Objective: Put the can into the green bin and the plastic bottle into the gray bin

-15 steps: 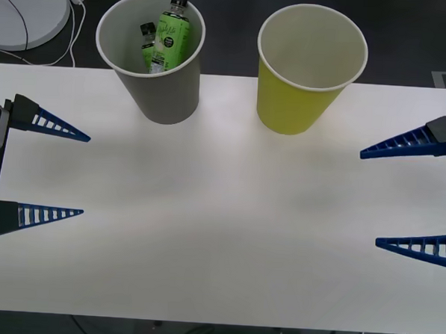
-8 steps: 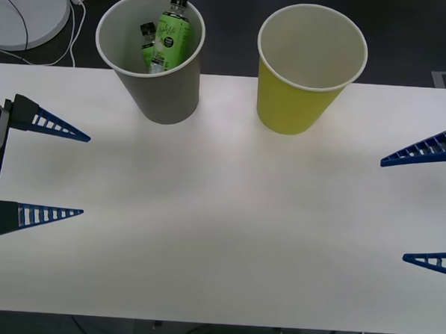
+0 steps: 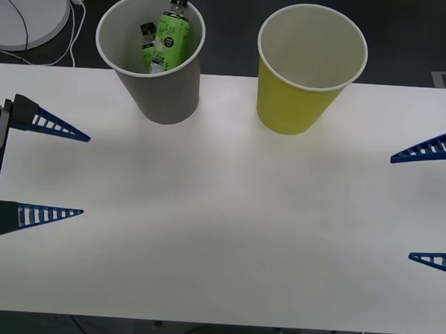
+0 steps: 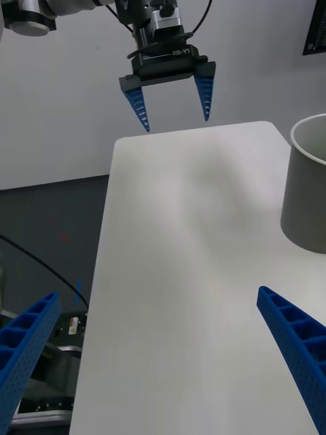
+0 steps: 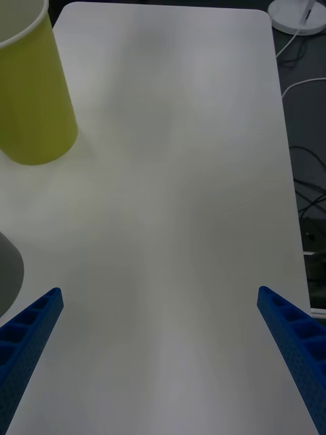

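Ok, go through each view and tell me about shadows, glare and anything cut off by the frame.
Front view: even light, faint soft shadows at the bases of the gray bin and the green bin; the right gripper is cropped by the edge. Right wrist view: broad soft sheen on the white table, no hard glare. Left wrist view: faint yellowish tint on the table beside the green bin.

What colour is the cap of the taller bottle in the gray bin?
Black. The plastic bottle stands in the gray bin; seen best in the front view.
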Action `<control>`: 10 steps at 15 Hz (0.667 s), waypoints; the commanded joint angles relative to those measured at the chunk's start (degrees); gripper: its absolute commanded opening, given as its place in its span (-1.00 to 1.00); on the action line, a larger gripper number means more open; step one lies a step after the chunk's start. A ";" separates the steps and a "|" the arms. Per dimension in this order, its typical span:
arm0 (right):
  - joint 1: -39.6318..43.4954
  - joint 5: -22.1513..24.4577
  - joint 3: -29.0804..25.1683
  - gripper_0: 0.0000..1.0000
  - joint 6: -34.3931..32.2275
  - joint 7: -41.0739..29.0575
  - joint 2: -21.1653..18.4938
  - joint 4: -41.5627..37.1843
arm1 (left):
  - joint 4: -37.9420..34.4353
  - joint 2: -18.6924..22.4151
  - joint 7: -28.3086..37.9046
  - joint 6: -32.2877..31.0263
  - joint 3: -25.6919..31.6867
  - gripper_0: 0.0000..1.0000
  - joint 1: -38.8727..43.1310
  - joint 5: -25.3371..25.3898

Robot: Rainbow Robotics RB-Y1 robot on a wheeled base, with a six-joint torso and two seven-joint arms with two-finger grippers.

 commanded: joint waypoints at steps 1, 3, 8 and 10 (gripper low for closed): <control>0.00 0.68 -0.09 1.00 0.02 0.03 0.01 0.02 | 0.00 0.00 0.00 0.00 0.00 1.00 0.00 0.00; 0.00 2.09 -0.18 1.00 0.02 -0.23 0.01 0.02 | 0.00 0.00 0.00 0.00 0.00 1.00 0.00 0.00; 0.08 3.23 -0.18 1.00 0.02 -0.32 0.01 0.02 | 0.00 0.00 0.00 0.00 0.00 1.00 0.00 0.00; 0.52 3.32 -0.18 1.00 0.02 -0.58 0.01 0.02 | 0.00 0.00 0.00 0.00 0.00 1.00 0.00 0.00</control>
